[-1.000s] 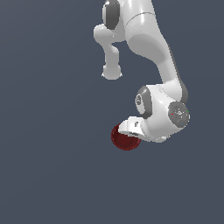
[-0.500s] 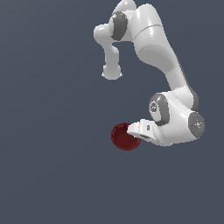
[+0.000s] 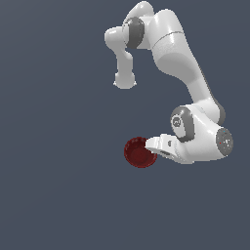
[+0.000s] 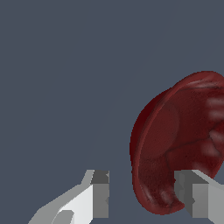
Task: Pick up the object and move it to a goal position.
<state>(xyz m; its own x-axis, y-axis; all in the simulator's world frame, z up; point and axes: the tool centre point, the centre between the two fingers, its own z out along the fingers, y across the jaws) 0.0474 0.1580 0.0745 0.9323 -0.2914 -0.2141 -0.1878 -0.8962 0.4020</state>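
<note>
A white, glossy robot arm (image 3: 180,63) with grey joints is reaching across a flat, plain slate-grey surface (image 3: 58,185), its wrist folding low so that the white two-fingered gripper (image 3: 152,146) is pointing sideways toward the exterior view's left. A small, dark red, shallow round bowl (image 3: 138,152) with a faintly speckled inside is sitting right at the tip of the gripper, touching or almost touching it.

In the wrist view the gripper (image 4: 142,199) is showing its two pale grey fingers standing well apart. One finger (image 4: 98,197) is lying outside the bowl (image 4: 183,140), with bare grey surface between it and the bowl's outer wall. The other finger (image 4: 197,197) is lying in front of the bowl's hollow inside, so the rim nearest the gripper is passing between the two fingers. The fingers are not pressing on the rim; a clear gap is showing on the outer side. The bowl is appearing tilted toward this camera, its textured inside and soft highlights facing it
</note>
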